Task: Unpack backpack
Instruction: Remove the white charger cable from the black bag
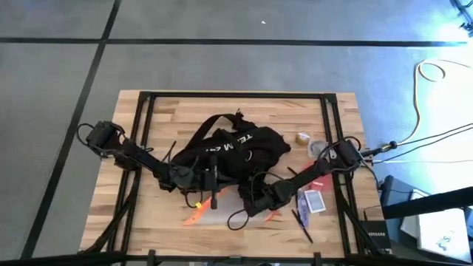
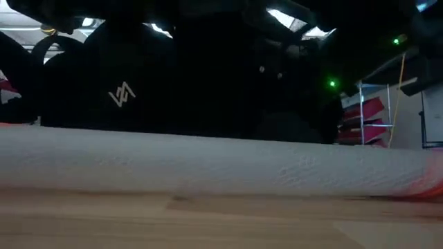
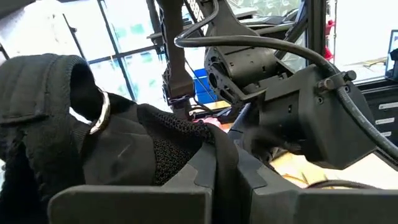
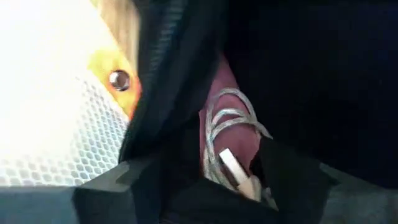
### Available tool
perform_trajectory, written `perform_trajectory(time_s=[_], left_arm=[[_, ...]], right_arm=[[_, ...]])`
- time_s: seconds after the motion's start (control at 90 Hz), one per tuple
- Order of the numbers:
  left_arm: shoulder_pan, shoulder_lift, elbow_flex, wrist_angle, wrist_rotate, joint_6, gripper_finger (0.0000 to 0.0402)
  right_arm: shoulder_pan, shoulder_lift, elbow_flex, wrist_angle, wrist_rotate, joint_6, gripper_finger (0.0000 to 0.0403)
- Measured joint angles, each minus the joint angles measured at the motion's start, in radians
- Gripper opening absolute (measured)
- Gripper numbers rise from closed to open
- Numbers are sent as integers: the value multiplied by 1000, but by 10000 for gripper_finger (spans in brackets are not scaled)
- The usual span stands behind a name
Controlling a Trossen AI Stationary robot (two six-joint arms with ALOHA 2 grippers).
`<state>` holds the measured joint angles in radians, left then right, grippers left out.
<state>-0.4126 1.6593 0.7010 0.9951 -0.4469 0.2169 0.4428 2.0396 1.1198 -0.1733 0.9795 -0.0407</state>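
The large black soft fabric backpack (image 1: 235,146) lies at table centre, its opening toward the near edge, where both arms reach it. The left gripper (image 1: 212,193) pinches the black fabric edge – fingers pressed together on it – probably to keep the mouth open. The right gripper (image 1: 250,201) is inside that mouth; its wrist view shows a coiled silvery cable (image 4: 231,134) lying just ahead – whether its fingers are spread cannot be told. A translucent mesh pouch with orange trim (image 1: 201,213) lies beside the opening.
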Motion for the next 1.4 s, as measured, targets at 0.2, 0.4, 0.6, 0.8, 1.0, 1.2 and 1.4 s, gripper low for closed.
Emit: perform_trajectory(time_s=[0.2,0.4,0.6,0.8,1.0,1.2,1.4], left_arm=[[0,-1,0,0,3,5,0],[1,-2,0,-2,-6,5,0],[2,-2,0,0,-6,6,0],[1,-3,1,-1,6,7,0],[-1,-4,3,-3,13,18,0],[-1,-5,4,-3,25,21,0],[0,-6,4,-8,26,21,0]], right_arm=[[2,0,0,15,-70,-292,214],[-29,-1,-1,33,-194,73,181],[-59,0,-2,85,-190,382,155],[-61,1,-2,101,-175,276,157],[-52,1,19,93,-133,49,181],[-58,2,47,86,-124,35,130],[-65,2,51,67,-118,36,55]])
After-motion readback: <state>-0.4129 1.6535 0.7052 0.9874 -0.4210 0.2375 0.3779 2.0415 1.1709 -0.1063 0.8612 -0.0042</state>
